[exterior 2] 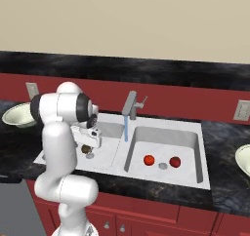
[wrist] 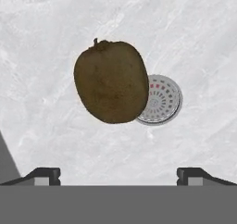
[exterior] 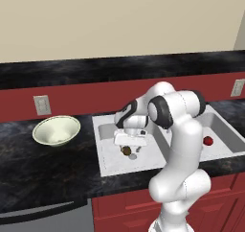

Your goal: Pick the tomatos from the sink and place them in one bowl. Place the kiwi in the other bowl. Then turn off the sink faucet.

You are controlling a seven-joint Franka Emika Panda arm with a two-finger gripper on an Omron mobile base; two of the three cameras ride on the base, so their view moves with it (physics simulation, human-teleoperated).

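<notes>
End effector over the kiwi, jaws wide apart.
The end effector [exterior: 130,141] hangs empty above the kiwi [wrist: 112,82], which lies beside the drain [wrist: 161,100] in the sink [exterior 2: 193,154]. Next I think it must go down and squeeze the kiwi.
</notes>
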